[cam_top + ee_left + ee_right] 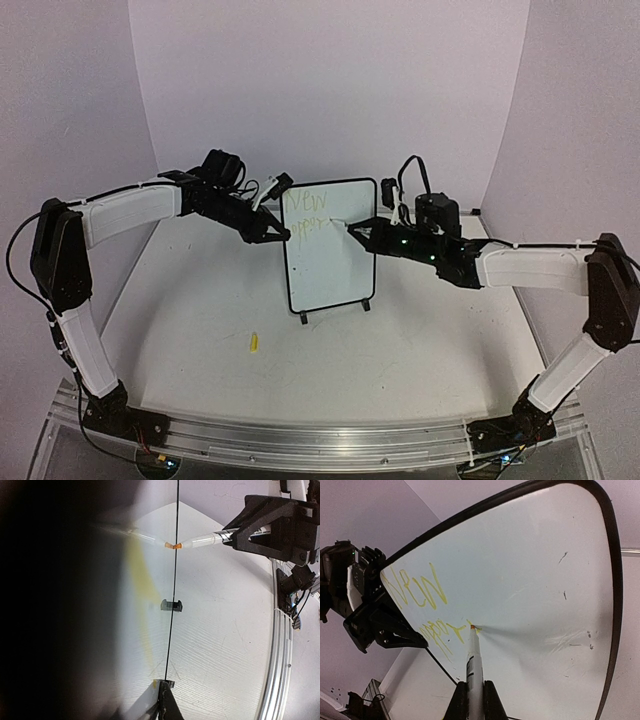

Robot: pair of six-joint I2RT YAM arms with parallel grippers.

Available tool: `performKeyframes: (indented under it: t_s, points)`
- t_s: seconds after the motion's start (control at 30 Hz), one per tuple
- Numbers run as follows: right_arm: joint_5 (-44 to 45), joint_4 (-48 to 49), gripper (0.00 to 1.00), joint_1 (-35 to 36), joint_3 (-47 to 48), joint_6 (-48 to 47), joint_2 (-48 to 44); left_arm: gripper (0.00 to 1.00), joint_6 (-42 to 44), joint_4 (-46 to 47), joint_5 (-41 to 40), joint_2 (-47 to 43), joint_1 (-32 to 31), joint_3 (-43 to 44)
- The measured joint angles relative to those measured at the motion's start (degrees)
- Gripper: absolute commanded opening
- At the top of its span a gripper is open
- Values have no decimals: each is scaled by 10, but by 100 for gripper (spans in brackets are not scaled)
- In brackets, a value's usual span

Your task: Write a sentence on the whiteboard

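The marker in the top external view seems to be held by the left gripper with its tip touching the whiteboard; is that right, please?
Not quite: the marker is held by the right gripper, not the left. The right wrist view shows it clamped in that gripper, its tip touching the whiteboard. The left gripper grips the board's left edge instead.

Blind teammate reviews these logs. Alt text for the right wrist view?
The right claw holds a marker whose tip touches the whiteboard, at the end of a second line of yellow writing. The left claw grips the board's edge.
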Motion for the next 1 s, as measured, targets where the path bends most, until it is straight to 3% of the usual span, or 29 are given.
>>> performKeyframes:
  t_s: [1.0]
  points:
    - [25,-20,0,3,-29,10,-14,0,-1,0,-1,0,0,0]
